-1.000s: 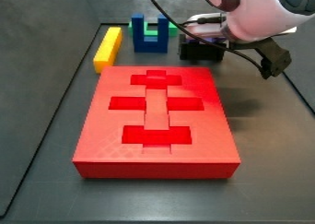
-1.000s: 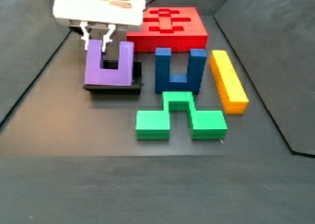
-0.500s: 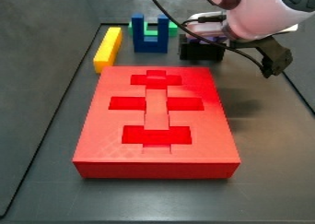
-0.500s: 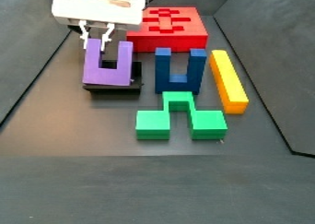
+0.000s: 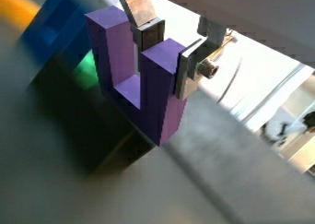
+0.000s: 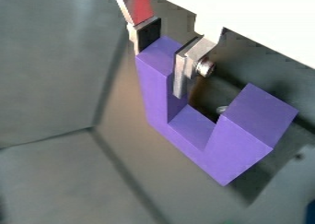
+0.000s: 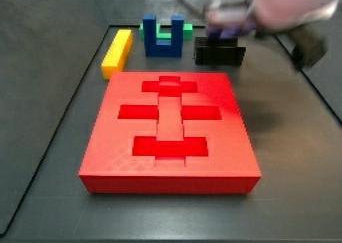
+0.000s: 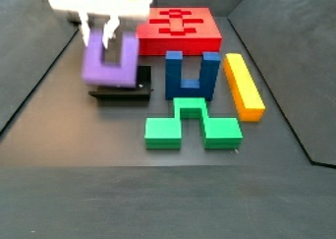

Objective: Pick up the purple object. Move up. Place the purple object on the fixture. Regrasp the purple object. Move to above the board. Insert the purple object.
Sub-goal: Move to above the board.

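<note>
At ten o'clock of the blue block (image 8: 192, 74), my hand (image 6: 168, 51) is clamped on one prong of the purple block (image 8: 109, 60) just above the fixture (image 8: 122, 90); an off-centre grip could tilt it and jam insertion in the board (image 8: 183, 26).

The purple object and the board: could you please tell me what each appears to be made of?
The purple object, one prong between the fingers of the gripper above the fixture, looks like matte plastic, possibly 3D-printed: even colour, sharp edges, no gloss. The board looks like similar red plastic: uniform matte top with crisp recesses, though the texture is too small to confirm.
</note>
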Motion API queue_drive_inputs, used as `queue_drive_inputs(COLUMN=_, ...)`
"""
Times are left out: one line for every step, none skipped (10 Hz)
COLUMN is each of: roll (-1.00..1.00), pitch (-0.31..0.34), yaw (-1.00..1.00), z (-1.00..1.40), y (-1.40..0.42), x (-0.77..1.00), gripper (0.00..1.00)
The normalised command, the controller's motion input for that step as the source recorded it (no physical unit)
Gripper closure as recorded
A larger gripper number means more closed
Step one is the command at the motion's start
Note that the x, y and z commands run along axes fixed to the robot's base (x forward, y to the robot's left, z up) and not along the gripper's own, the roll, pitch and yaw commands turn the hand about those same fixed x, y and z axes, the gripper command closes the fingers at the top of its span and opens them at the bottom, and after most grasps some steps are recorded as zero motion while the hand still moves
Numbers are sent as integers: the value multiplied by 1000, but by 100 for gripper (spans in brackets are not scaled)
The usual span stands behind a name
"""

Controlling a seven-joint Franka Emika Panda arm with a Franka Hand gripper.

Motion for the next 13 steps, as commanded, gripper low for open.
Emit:
queue_drive_inputs(roll=-100, pitch=15, yaw=2, z=1400, y=-23, x=-30, gripper=100)
queue_drive_inputs(roll=-66, pitch=5, yaw=13, z=1400, y=-6, x=-27, gripper=100)
queue_drive_inputs(roll=-42, pitch=28, yaw=8, z=1400, y=-23, x=-8, gripper=100)
queue_drive_inputs(roll=-14, pitch=30, yaw=5, z=1400, y=-31, x=-20, gripper=100)
queue_drive_inputs(roll=-6, pitch=29, yaw=8, z=1400, y=-23, x=-17, gripper=100)
queue_drive_inputs(roll=-12, pitch=42, yaw=14, z=647, y=-25, x=1, gripper=100)
queue_drive_inputs(roll=-5, pitch=55, yaw=15, z=273, y=-13, x=18, gripper=100)
queue_drive_inputs(roll=-1000, pitch=156, yaw=-117, z=273, y=-1400, x=-1330, gripper=100)
queue_drive_inputs(roll=-1000, pitch=153, yaw=-114, z=280, y=-1400, x=-1335, gripper=100)
queue_drive_inputs(roll=-1000, pitch=128, yaw=-98, z=275, y=-1305, x=-1400, gripper=100)
queue_drive_inputs(roll=-1000, pitch=130, yaw=-92, z=261, y=-1300, x=-1400, gripper=100)
queue_drive_inputs(roll=-1000, pitch=138, yaw=-82, z=267, y=-1288, x=-1400, gripper=100)
queue_drive_inputs(roll=-1000, pitch=143, yaw=-66, z=187, y=-856, x=-949, gripper=100)
